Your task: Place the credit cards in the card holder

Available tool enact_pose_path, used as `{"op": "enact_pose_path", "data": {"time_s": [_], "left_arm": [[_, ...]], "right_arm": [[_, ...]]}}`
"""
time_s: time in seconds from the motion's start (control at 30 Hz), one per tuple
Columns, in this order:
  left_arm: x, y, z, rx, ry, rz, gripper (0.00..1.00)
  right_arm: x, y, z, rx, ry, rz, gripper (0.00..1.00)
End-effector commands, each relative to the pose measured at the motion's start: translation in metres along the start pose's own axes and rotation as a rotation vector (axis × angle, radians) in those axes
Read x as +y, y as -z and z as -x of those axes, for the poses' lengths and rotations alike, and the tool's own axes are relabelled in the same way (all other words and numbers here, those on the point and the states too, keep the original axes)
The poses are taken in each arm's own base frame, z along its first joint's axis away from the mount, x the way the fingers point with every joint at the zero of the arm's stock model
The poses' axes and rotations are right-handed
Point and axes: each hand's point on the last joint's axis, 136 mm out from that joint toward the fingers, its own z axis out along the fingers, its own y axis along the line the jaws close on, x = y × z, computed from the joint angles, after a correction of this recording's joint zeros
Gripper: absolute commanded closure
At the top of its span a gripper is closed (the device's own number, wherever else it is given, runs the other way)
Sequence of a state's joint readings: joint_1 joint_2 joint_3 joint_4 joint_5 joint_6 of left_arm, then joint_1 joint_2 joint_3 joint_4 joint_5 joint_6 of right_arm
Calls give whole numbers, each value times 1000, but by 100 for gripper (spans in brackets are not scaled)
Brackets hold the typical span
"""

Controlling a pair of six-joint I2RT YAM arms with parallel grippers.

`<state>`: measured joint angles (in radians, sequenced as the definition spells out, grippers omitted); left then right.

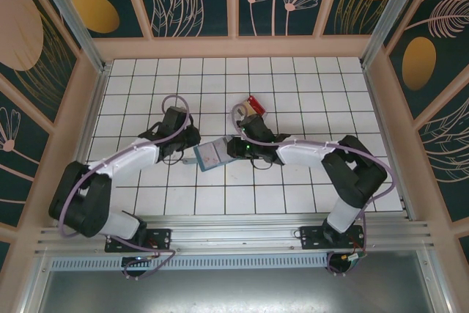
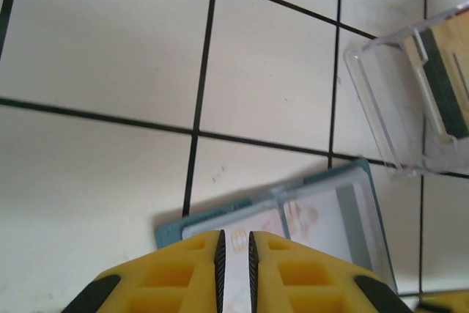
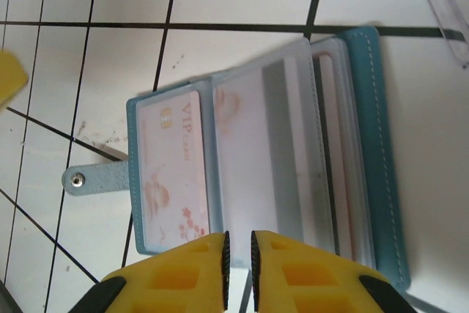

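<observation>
Both my grippers at the teal wallet, with the clear card box apart at one o'clock.

From above: my left gripper (image 1: 192, 144) and right gripper (image 1: 233, 148) flank the teal wallet (image 1: 211, 154). The clear card box (image 1: 250, 113) lies at one o'clock from it, a red card (image 1: 255, 102) at its far end. Left wrist: my left jaws are almost pressed together over the wallet's edge at six o'clock. I cannot tell if they nip it. The clear box sits at two o'clock, gold cards (image 2: 448, 38) seemingly inside. Right wrist: my right jaws show the same thin slit at the open wallet's six o'clock edge, with a pale VIP card (image 3: 172, 166) sleeved at nine. The risk is that a snagged leaf drags the wallet into the box, or that my close-set fingertips collide.
</observation>
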<state>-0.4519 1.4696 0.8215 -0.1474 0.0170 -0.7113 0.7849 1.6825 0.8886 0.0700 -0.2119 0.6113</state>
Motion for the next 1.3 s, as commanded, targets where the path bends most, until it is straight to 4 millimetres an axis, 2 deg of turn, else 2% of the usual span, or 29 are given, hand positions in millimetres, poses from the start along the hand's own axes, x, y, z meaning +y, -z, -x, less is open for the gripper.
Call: {"op": "enact_pose_path", "data": {"time_s": [0.0, 0.13, 0.2, 0.27, 0.37, 0.5, 0.53, 0.73, 0.9, 1.17, 1.27], "left_arm": [[-1, -12, 12, 17, -48, 10, 81], [-5, -29, 19, 44, -68, 2, 82], [-4, -39, 12, 81, -78, 3, 82], [-11, -45, 16, 93, -88, -15, 82], [-5, -59, 3, 144, -90, -7, 81], [1, -62, -8, 169, -84, -8, 80], [7, -63, -16, 185, -81, 2, 80], [29, -57, -47, 237, -59, 29, 79], [41, -39, -64, 237, -31, 29, 79], [54, -19, -90, 231, 66, -3, 78], [49, -16, -99, 226, 107, -49, 78]], "right_arm": [[-2, 12, -2, -13, -14, 3, 82], [-9, 15, -14, 2, -32, -3, 82], [-13, 16, -20, 15, -40, -6, 82], [-17, 15, -26, 29, -42, -14, 82], [-22, 13, -32, 42, -43, -23, 82], [-27, 10, -37, 57, -44, -37, 82], [-28, 9, -38, 57, -42, -41, 82], [-33, -4, -37, 67, -49, -55, 82], [-33, -14, -28, 49, -51, -65, 82], [-28, -42, -6, 59, 12, -72, 82], [-26, -52, 2, 65, 43, -80, 82]]}}
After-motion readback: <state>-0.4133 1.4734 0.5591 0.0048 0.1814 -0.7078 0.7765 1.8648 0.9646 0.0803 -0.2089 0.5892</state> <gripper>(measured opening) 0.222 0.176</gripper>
